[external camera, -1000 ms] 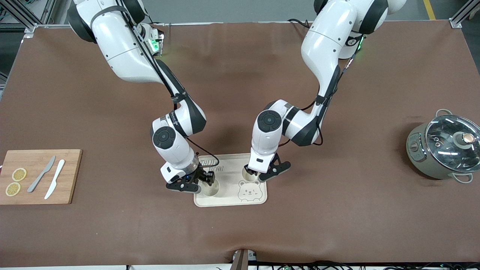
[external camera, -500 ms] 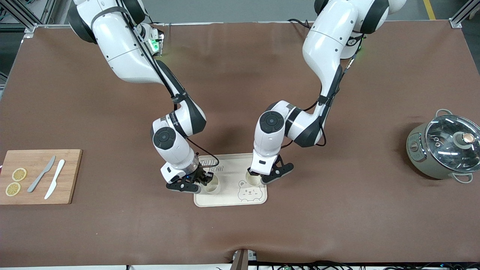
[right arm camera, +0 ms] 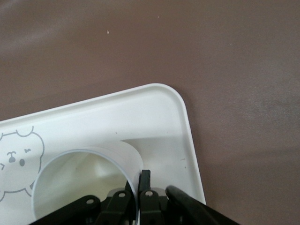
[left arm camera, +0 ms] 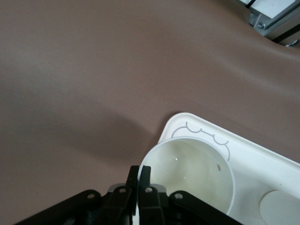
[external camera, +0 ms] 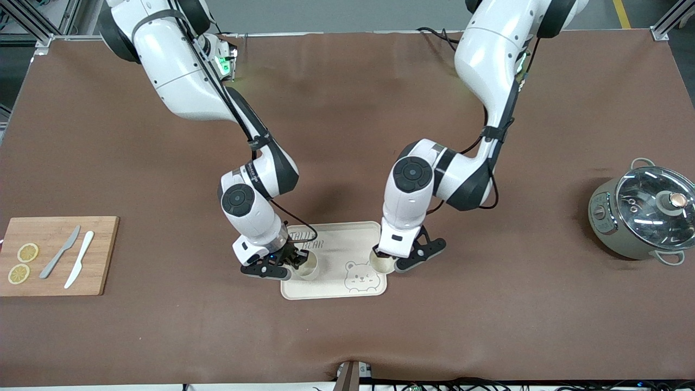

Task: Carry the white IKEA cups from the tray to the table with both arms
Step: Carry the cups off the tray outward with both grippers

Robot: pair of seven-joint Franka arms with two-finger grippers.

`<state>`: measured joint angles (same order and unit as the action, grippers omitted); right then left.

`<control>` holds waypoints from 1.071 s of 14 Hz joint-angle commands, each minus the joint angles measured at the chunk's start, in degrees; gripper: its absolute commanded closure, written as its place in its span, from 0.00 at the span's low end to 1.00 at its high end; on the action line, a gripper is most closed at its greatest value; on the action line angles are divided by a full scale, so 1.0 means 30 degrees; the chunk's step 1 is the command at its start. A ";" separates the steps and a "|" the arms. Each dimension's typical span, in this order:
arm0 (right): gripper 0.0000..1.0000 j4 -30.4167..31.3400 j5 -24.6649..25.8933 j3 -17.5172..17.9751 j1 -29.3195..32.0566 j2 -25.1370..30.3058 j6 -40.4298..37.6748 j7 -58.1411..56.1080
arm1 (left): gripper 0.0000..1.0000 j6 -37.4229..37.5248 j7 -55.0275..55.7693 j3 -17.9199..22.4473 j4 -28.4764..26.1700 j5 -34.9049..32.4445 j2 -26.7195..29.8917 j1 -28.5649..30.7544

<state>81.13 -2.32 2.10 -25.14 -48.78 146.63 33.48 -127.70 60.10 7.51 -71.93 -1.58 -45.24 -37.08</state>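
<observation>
Two white IKEA cups are over the cream bear-printed tray (external camera: 336,244). My right gripper (external camera: 296,263) is shut on the rim of one cup (external camera: 308,267) at the tray's end toward the right arm. In the right wrist view that gripper (right arm camera: 137,177) has one finger inside the cup (right arm camera: 84,183) and one outside its wall. My left gripper (external camera: 391,262) is shut on the rim of the other cup (external camera: 383,264), over the tray's edge toward the left arm. In the left wrist view its gripper (left arm camera: 139,168) pinches the cup (left arm camera: 192,173) above a tray (left arm camera: 262,159) corner.
A wooden cutting board (external camera: 103,255) with two lemon slices (external camera: 27,252) and two knives (external camera: 61,251) lies at the right arm's end of the table. A grey pot (external camera: 643,212) with a glass lid stands at the left arm's end.
Both grippers have closed on the cup rims. The left arm has lifted its cup and shifted it a little toward the left arm's end. The right arm has hardly moved.
</observation>
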 commanded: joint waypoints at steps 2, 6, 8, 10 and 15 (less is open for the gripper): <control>1.00 -0.0646 0.0246 -0.0115 -0.0144 -0.0292 -0.0096 0.0382 | 1.00 0.0935 -0.1252 -0.0014 -0.0486 -0.0322 0.0899 0.0933; 1.00 -0.1609 0.0128 -0.0085 0.0060 0.0587 -0.3332 0.0324 | 1.00 0.2076 -0.3210 -0.0014 -0.0777 -0.0322 0.1134 0.2074; 1.00 -0.2461 0.0128 -0.0086 0.0410 0.1402 -0.5187 0.0062 | 1.00 0.2138 -0.4207 -0.0073 -0.1420 -0.0293 0.1572 0.2894; 1.00 -0.2463 -0.0017 0.0002 0.1229 0.2341 -0.6708 -0.1308 | 1.00 0.2138 -0.5320 -0.0132 -0.1919 -0.0235 0.1895 0.3598; 1.00 -0.2376 -0.0165 0.0061 0.3455 0.3838 -0.9934 -0.6143 | 1.00 0.1904 -0.7927 -0.0190 -0.2624 -0.0176 0.2160 0.5706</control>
<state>72.56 -2.41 1.29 -17.15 -39.16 119.20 19.48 -121.63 39.25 7.67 -76.97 -1.58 -41.09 -22.49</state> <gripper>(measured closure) 0.952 0.969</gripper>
